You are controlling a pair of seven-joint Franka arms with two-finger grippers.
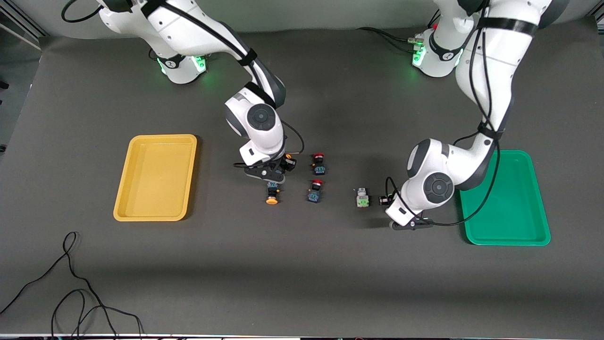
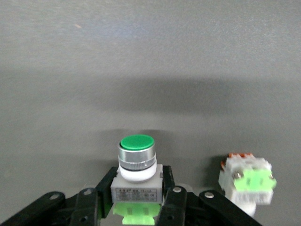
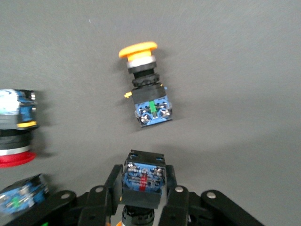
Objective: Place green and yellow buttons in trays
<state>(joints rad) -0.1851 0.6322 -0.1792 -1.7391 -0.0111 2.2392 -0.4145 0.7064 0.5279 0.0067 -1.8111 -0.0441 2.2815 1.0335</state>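
My left gripper (image 2: 139, 188) is shut on a grey-white button with a green cap (image 2: 136, 162), low over the table beside the green tray (image 1: 507, 198). In the front view this gripper (image 1: 384, 200) hides its button. A second green button (image 1: 362, 198) (image 2: 247, 181) lies on the table close by. My right gripper (image 3: 142, 188) (image 1: 282, 167) is shut on a dark blue-black button (image 3: 142, 181) with a trace of orange under it. Another yellow-capped button (image 3: 146, 89) (image 1: 272, 193) lies on its side just nearer the front camera. The yellow tray (image 1: 155, 179) sits toward the right arm's end.
Two red-capped switches (image 1: 318, 164) (image 1: 315, 190) stand between the two grippers, close to the right one. A loose black cable (image 1: 71, 283) lies near the front edge, toward the right arm's end. Both trays hold nothing.
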